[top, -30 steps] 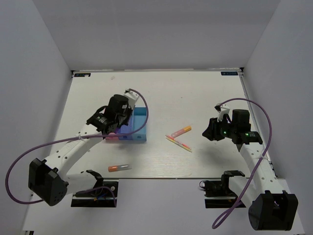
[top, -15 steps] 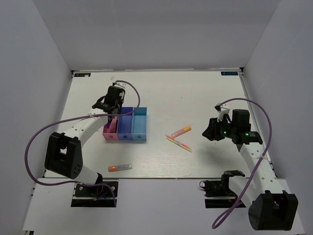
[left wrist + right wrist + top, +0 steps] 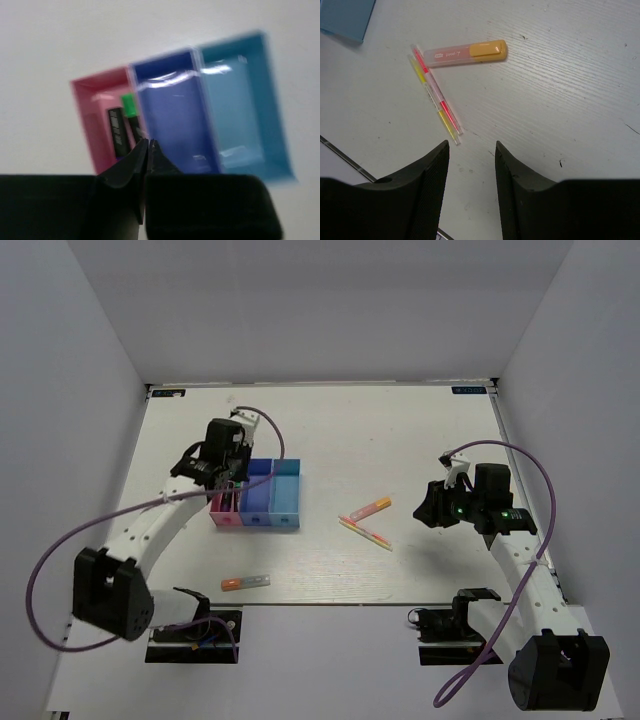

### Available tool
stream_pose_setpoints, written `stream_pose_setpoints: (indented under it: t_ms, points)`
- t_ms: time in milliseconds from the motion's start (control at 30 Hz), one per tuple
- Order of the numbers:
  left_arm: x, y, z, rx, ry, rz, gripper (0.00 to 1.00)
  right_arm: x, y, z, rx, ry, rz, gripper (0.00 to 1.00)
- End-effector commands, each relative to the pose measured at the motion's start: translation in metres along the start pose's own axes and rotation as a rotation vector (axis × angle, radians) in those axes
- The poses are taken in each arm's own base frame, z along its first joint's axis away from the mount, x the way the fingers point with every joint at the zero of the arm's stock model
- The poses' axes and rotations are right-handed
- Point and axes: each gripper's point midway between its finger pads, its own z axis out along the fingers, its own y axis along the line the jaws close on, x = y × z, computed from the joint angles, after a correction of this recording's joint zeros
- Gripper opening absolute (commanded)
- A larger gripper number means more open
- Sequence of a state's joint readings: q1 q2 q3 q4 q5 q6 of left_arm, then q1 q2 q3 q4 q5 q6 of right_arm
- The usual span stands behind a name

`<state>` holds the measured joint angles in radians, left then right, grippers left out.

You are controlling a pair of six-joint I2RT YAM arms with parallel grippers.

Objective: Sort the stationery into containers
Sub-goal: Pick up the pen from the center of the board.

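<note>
The three joined bins stand left of centre: pink-red [image 3: 224, 506], dark blue [image 3: 256, 496] and light blue [image 3: 285, 494]. In the left wrist view the pink-red bin [image 3: 84, 115] holds a black marker with a green cap [image 3: 129, 111] and another black marker [image 3: 117, 131]. My left gripper [image 3: 148, 142] is shut and empty above the pink-red bin [image 3: 222, 472]. An orange-pink highlighter [image 3: 371, 508] and two thin pens, one yellow and one pink, lie at centre right, also in the right wrist view [image 3: 465, 53] [image 3: 436, 96]. My right gripper [image 3: 471, 145] is open and empty, right of them [image 3: 432, 506].
Another orange-capped highlighter [image 3: 245, 582] lies near the table's front edge. The dark blue bin [image 3: 172, 120] and light blue bin [image 3: 240, 110] look empty. White walls enclose the table on three sides.
My left arm swung back from over the bins towards the far edge of the table, then settled above the pink-red bin. The right arm and the loose pens have not moved.
</note>
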<state>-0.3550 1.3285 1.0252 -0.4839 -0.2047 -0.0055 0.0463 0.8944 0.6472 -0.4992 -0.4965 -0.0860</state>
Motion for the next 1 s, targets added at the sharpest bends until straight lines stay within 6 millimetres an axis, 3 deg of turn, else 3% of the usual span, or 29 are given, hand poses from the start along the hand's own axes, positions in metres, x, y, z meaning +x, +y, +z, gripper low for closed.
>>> stream_pose_setpoints:
  t_ms: [0,33,133,200,267,300,600,767,967]
  points:
    - [0.038,-0.085,-0.060,0.480,0.082,0.192,0.15,-0.019,0.002,-0.007,0.006,-0.046,-0.031,0.46]
    - [0.076,-0.089,-0.078,0.539,0.244,0.237,0.19,-0.017,0.004,-0.006,-0.003,-0.040,-0.031,0.46]
    - [0.112,-0.107,-0.094,0.617,0.387,0.443,0.27,-0.017,0.005,-0.006,-0.014,-0.037,-0.026,0.46]
    - [0.147,-0.110,-0.110,0.648,0.538,0.558,0.41,-0.018,0.006,-0.006,-0.018,-0.041,-0.027,0.46]
    - [0.163,-0.107,-0.115,0.645,0.595,0.648,0.57,-0.018,0.006,-0.006,-0.015,-0.044,-0.027,0.46]
    - [0.173,-0.107,-0.113,0.643,0.630,0.682,0.60,-0.017,0.006,-0.006,-0.016,-0.040,-0.027,0.46]
    - [0.199,-0.101,-0.104,0.582,0.674,0.777,0.67,-0.016,0.004,-0.005,-0.013,-0.036,-0.023,0.46]
    - [0.236,-0.097,-0.099,0.532,0.749,0.867,0.69,-0.016,0.005,-0.005,-0.014,-0.034,-0.023,0.46]
    - [0.247,-0.091,-0.086,0.435,0.766,0.927,0.69,-0.016,0.004,-0.004,-0.011,-0.031,-0.022,0.46]
